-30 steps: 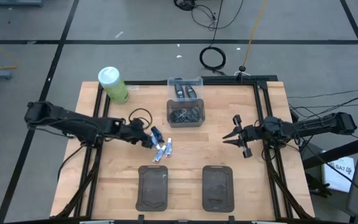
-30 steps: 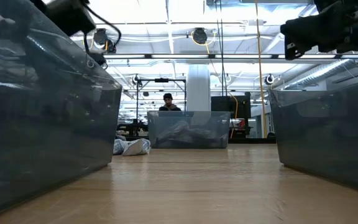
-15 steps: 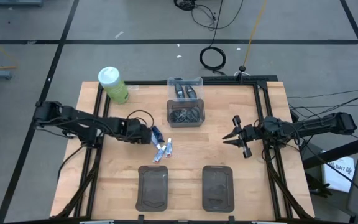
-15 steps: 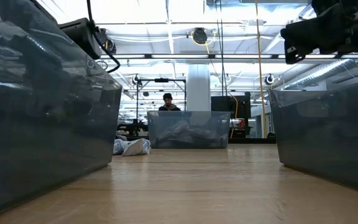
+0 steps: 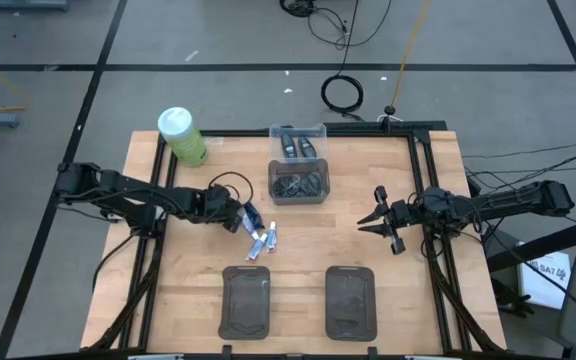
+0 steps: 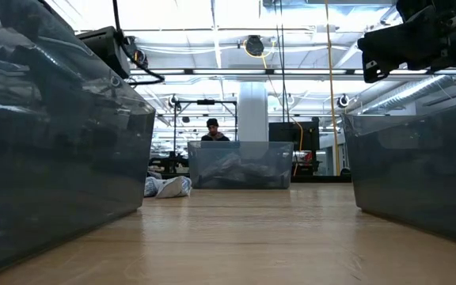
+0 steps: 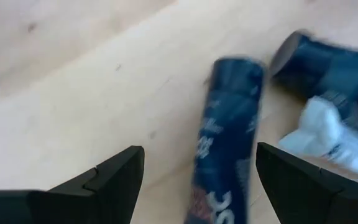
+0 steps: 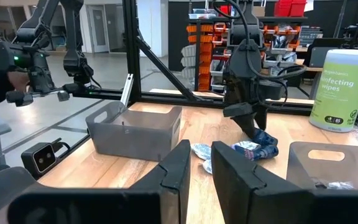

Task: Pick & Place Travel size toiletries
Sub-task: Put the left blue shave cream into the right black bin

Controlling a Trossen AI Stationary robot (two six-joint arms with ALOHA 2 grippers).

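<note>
From above, the left gripper (image 5: 240, 217) hangs low over the wooden worktop (image 5: 388, 290), left of centre, right at a small cluster of travel toiletries. A dark blue mini tube (image 5: 251, 214) lies just beside its tip, and white-and-pale-blue mini tubes (image 5: 264, 242) lie touching one another just nearer. A clear bin (image 5: 299, 165) stands at the far middle, with dark items in its two compartments. A green wipes canister (image 5: 182, 136) stands at the far left corner. Two dark grey trays (image 5: 247, 300) sit side by side at the near edge. The right gripper (image 5: 376, 218) hovers on the right, well apart from everything, its jaws nearly closed and empty.

From worktop level, the trays' walls (image 6: 54, 158) fill both sides. Between them, far off, the clear bin (image 6: 240, 165) and some pale tubes (image 6: 167, 187) show. A person (image 6: 213, 131) is in the room behind.

The left wrist camera shows its jaws wide open, one finger (image 7: 114, 177) on either side of the dark blue mini tube (image 7: 225, 137), which lies flat on the wood without touching them. A second dark blue tube (image 7: 331, 62) and a white-and-pale-blue tube (image 7: 328, 134) lie just beyond.

The right wrist camera looks across at the left arm (image 8: 244, 93), tipped down onto the tubes (image 8: 253, 146), with the canister (image 8: 344, 84) behind.
</note>
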